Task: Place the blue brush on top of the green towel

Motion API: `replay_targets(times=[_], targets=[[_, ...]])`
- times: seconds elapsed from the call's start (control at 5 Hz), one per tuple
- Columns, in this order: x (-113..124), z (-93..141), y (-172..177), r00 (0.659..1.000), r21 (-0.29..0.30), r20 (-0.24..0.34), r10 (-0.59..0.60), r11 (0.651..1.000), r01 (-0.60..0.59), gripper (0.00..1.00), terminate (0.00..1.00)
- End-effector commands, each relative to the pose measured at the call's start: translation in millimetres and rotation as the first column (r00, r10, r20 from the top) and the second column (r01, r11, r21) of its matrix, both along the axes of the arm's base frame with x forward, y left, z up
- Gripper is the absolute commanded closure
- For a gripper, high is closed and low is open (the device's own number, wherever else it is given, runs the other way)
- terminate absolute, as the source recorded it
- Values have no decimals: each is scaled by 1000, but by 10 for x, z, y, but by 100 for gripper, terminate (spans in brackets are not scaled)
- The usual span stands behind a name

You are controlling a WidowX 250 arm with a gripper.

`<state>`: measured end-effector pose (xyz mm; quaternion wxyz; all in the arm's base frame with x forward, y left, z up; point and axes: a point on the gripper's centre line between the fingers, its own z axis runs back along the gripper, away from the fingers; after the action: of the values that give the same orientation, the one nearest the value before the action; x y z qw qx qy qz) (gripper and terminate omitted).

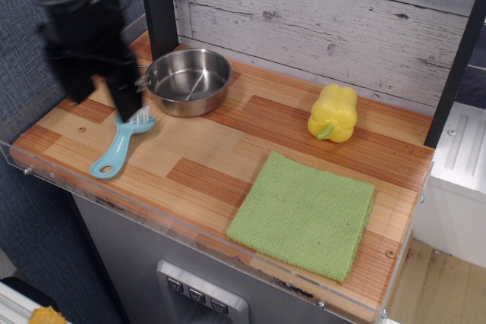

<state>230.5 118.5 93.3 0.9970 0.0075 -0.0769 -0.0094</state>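
The blue brush (118,148) lies on the wooden counter at the front left, white bristles up at its far end, handle with a hole pointing toward the front edge. The green towel (304,214) lies flat at the front right, far from the brush. My gripper (102,102) is black and motion-blurred, hanging over the left of the counter just behind the brush head. Its fingers (127,100) are spread apart with nothing between them; one finger partly covers the bristles.
A steel pan (187,80) with a wire handle stands at the back left. A yellow bell pepper (332,113) sits behind the towel. A clear plastic rim (45,176) edges the counter's front and left. A plank wall is behind.
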Motion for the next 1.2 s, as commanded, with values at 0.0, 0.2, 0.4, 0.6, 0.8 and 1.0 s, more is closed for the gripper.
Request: replay_targets(times=[0.0,0.2,0.4,0.6,0.8,1.0], targets=[[-61,-359,345,997,17,-34,70,997,-69,0,0],[-31,-549,404,994,32,-63,85,996,-83,0,0],[9,-651,408,993,22,-74,88,996,-87,0,0],[45,-642,364,995,22,-58,85,996,-83,0,0],[81,-642,300,996,15,-45,82,997,-81,0,0],[125,-633,241,996,-2,-36,82,997,-83,0,0]])
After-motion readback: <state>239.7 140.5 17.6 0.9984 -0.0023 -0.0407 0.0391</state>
